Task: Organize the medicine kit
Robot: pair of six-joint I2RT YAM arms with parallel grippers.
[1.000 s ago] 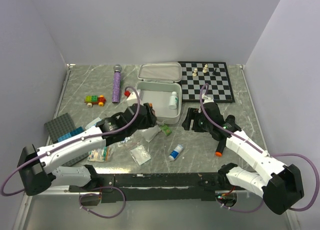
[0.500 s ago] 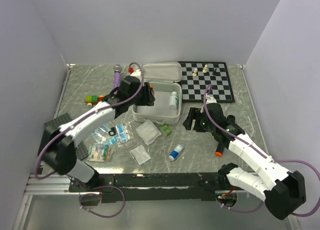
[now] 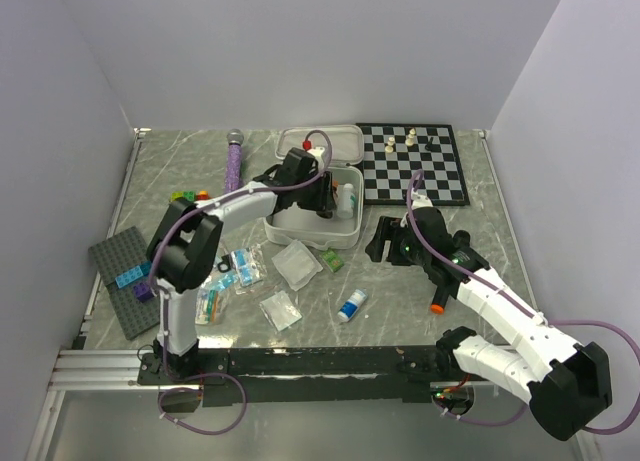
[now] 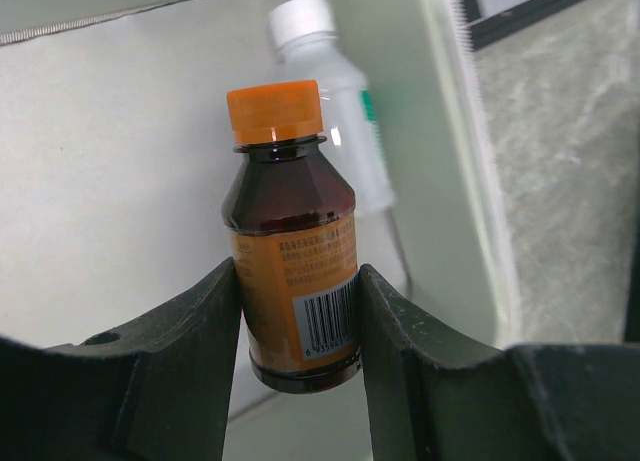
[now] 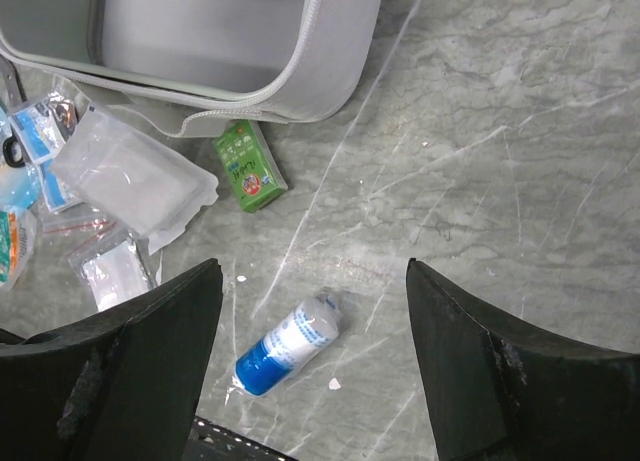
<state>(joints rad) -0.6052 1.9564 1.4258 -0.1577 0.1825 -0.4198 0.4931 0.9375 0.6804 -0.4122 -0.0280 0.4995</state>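
"Grey marble, that desk. What's on the left of it?"

"A dark grey studded baseplate with a few blue bricks on it. Further back there's a little brick-built toy car and a purple microphone lying lengthwise. Nearer the arms is a scatter of sachets."

"And the medicine kit?"

"Mid-desk toward the back, just left of the chessboard. Its lid is open and lies flat behind the tray."

"Is the left arm over it?"

"Yes, it reaches into the tray. The left gripper has its jaws closed on a brown bottle with an orange cap, pinched at the lower label. I can't tell whether the bottle touches the lining. Just past it a white bottle with a green label rests by the tray's right-hand wall."

"What's in front of the case?"

"A clear pouch and a small green box, both just beside the front wall. Closer in, a blue-and-white bottle lies on its side."

"And the right side?"

"The right gripper hovers above the desk off the kit's front right corner. Its jaws are spread wide with nothing between them. The chessboard has a few pieces at its far edge. An orange-tipped dark object lies beside the right arm, too small to identify."
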